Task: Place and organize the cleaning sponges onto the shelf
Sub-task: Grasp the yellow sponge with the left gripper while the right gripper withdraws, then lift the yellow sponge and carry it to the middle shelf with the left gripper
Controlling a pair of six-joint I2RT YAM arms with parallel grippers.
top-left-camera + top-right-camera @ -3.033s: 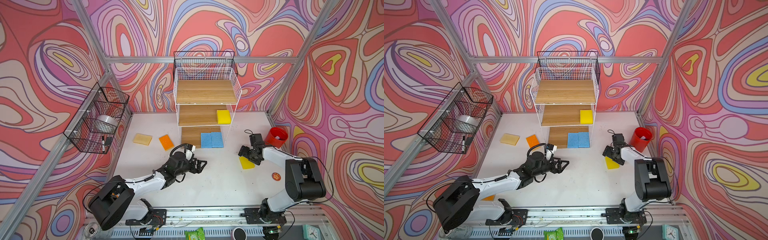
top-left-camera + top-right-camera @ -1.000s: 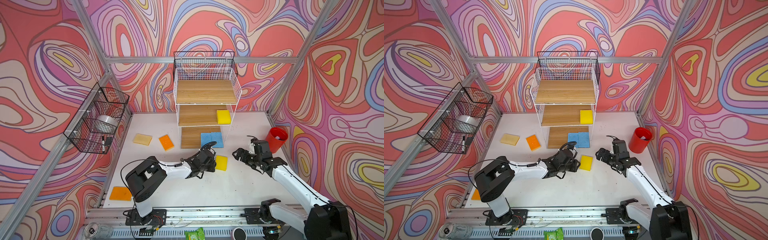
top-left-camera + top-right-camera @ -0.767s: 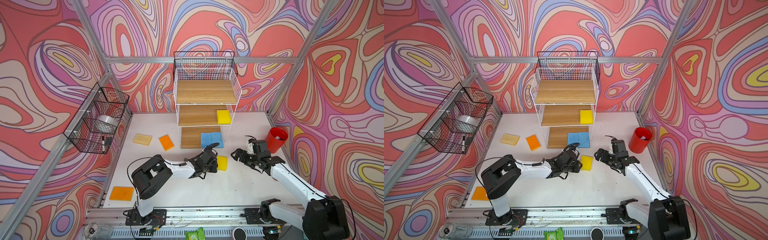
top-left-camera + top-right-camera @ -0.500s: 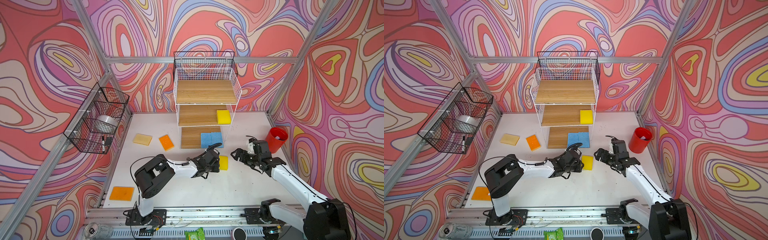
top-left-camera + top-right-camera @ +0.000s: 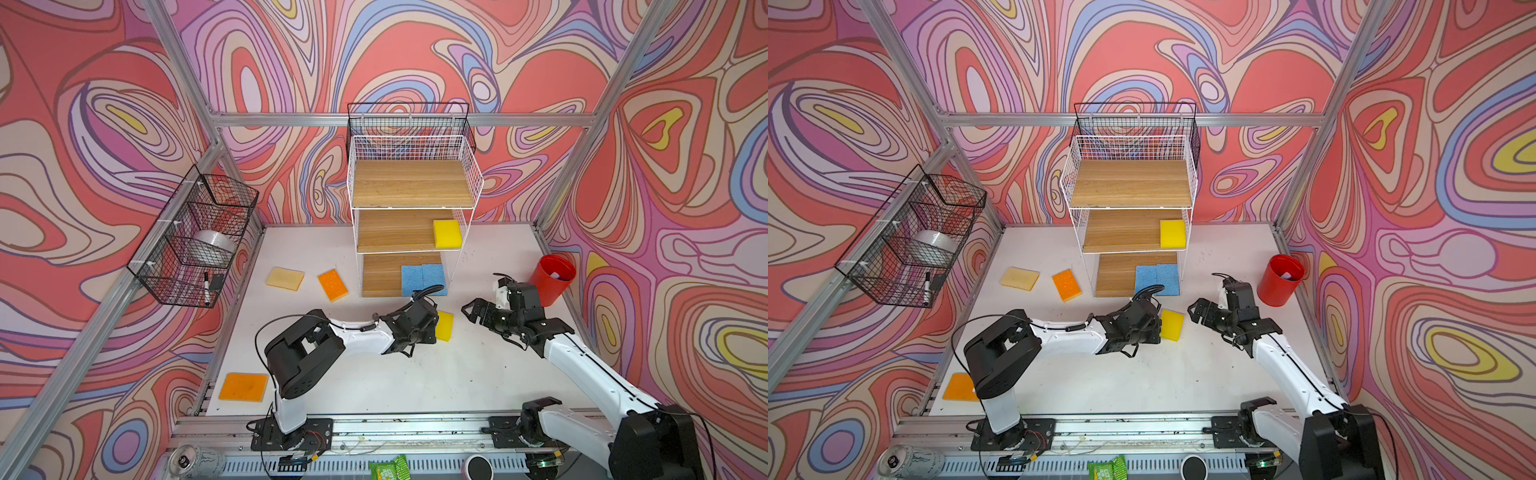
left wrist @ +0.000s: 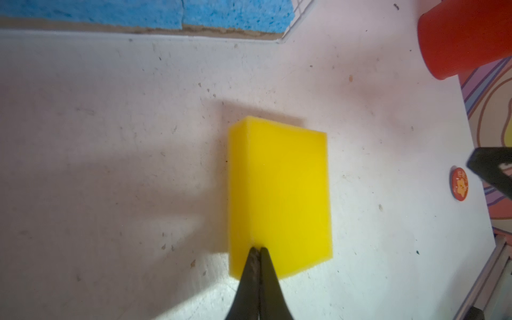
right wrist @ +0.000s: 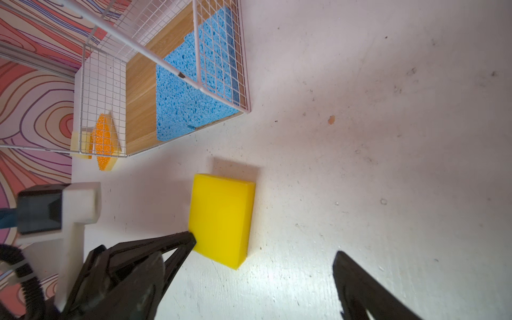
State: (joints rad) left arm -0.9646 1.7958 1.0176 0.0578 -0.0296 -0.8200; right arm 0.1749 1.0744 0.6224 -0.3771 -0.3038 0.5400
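Pretty clearly a robotics lab test cell and not anybody's home: a left arm (image 5: 361, 332) and a right arm (image 5: 582, 365) are bolted to an aluminium rail (image 5: 415, 428) along the front of a white bench (image 5: 415, 386), all boxed in by an aluminium extrusion frame (image 5: 291, 119). The walls (image 5: 415, 50) wear a loud swirly pink, purple and blue print. A black wire basket (image 5: 195, 245) hangs off the frame, and a drink can (image 5: 195, 459) and a green snack packet (image 5: 388, 469) sit dumped by the rail.

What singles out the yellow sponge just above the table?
Find the white wire shelf at the back. Just above the table before its bottom tier is the yellow sponge, held by its edge in the shut left gripper. Its yellow twin sits on the middle tier.
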